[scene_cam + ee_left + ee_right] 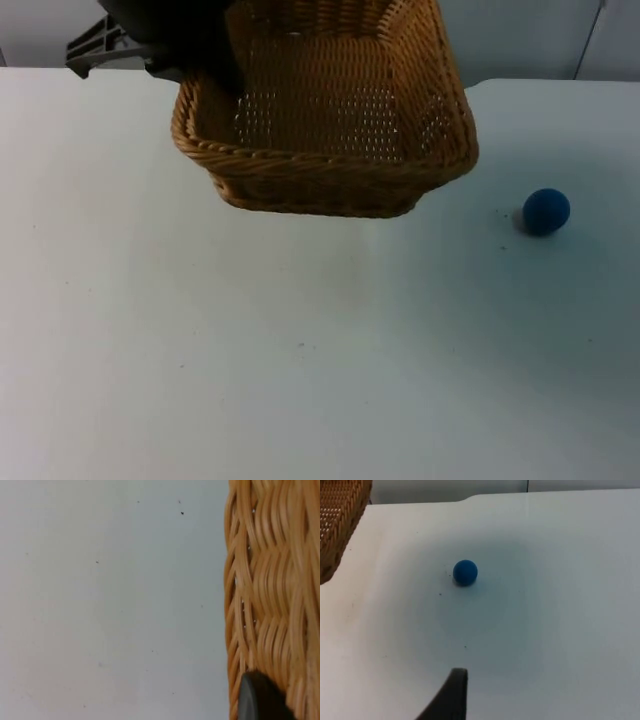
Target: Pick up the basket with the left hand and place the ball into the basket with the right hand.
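Basket-and-ball task, first half done. The wicker basket (325, 120) hangs clear of the table (300, 350) near its far edge, carried at its left rim by the left gripper (215, 70); in the left wrist view one black fingertip (257, 700) lies against the woven wall, so the jaws are judged closed on that rim. The basket is rectangular, its long axis running roughly parallel to the far edge, its mouth upward and tilted slightly toward the near edge; it holds nothing.

The second half is untouched. The blue ball (546, 211) rests on the table toward the right edge, apart from the basket; being round, it has no axis or heading. The right gripper (455, 700) hovers above the table on the near side of the ball, well apart from it; whether its jaws are open cannot be told. Left to do: grasp the ball, carry it over, release it inside.
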